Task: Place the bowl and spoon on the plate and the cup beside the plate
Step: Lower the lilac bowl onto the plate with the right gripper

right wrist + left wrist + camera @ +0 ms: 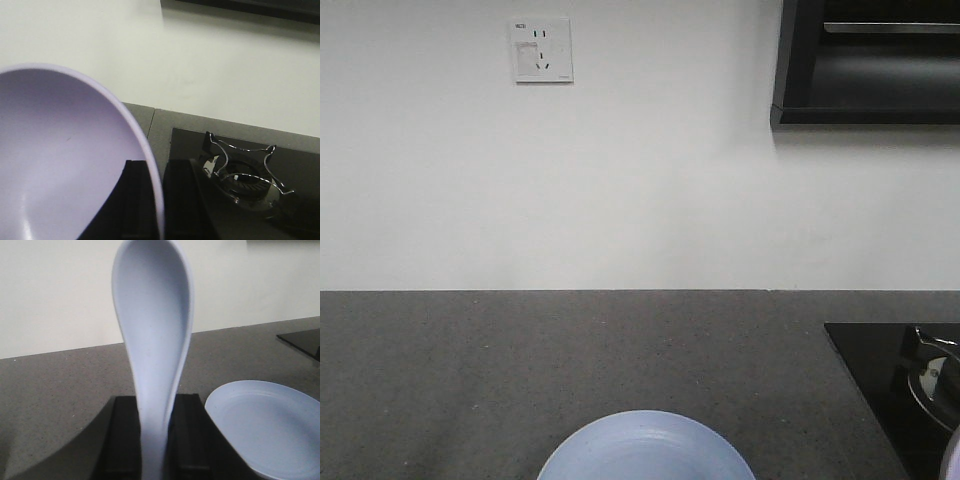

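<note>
My left gripper [155, 432] is shut on the handle of the pale blue-white spoon [155, 330], which stands upright with its scoop at the top. The pale blue plate [270, 427] lies on the counter just right of that gripper; its far rim [647, 448] shows at the bottom of the front view. My right gripper [157, 200] is shut on the rim of the lavender bowl [60, 160], one finger inside and one outside, held tilted above the counter left of the stove. A sliver of the bowl [952, 455] shows at the front view's lower right edge. The cup is out of view.
A black gas hob with a metal burner grate [245, 170] sits at the right of the dark grey counter [520, 370]. A white wall with a socket [541, 49] runs along the back. A dark range hood [870, 60] hangs at upper right.
</note>
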Controlling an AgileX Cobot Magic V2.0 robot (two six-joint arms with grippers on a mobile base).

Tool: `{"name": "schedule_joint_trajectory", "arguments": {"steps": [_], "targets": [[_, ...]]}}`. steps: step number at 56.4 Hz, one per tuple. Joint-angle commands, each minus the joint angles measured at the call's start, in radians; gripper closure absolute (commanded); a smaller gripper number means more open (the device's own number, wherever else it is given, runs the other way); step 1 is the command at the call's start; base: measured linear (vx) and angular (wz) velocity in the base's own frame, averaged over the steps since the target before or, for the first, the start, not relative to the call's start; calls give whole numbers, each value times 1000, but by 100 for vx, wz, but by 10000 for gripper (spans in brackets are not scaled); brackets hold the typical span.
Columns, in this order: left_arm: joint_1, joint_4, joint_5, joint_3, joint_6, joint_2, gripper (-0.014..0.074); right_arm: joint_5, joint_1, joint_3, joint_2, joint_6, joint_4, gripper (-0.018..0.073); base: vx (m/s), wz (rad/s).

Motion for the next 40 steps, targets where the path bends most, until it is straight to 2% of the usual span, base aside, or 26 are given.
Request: {"name": "schedule_joint_trajectory", "arguments": {"steps": [1, 40], "targets": [[-7, -24, -71, -25, -3, 9, 595, -83, 2, -26, 12, -8, -17, 568, 17, 2], [-7, -24, -71, -25, -3, 9, 596, -83, 2, -26, 12, -8, -17, 568, 4, 2]]}}
